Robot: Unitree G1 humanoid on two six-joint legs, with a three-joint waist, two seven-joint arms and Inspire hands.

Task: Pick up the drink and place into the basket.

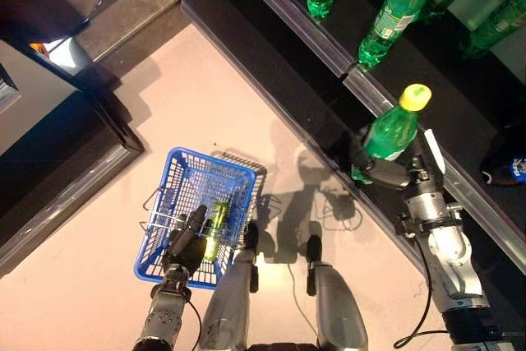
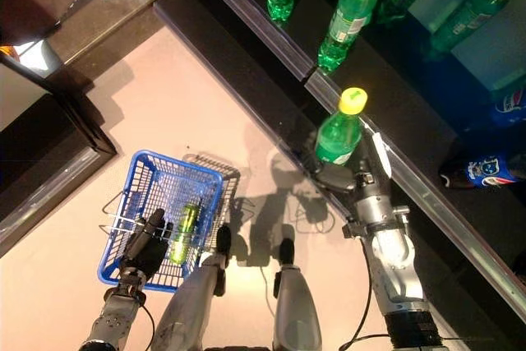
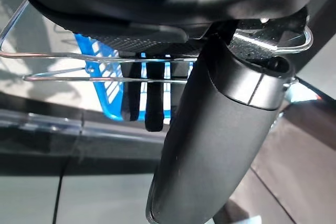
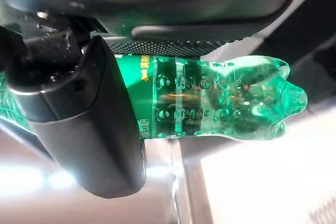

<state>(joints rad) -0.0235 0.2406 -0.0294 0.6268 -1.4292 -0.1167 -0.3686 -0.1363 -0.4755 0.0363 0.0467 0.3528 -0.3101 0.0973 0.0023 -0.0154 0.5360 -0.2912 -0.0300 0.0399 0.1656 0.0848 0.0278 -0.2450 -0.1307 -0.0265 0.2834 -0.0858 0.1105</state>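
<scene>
Right hand (image 1: 393, 172) grips an upright green bottle (image 1: 392, 133) at the shelf (image 1: 460, 178); left hand (image 1: 187, 240) clasps the blue basket (image 1: 177, 178) handle, well apart to its left.

The green bottle (image 1: 393, 132) beside the glossy dark shelf (image 1: 460, 96) is clear, shiny plastic with a dimpled base and a matt yellow cap (image 1: 415, 97). The blue basket (image 1: 189, 182) below that shelf is plastic lattice with thin bright wire handles (image 3: 79, 66). Under it, the pale floor (image 1: 205, 96) looks smooth and faintly reflective.
</scene>
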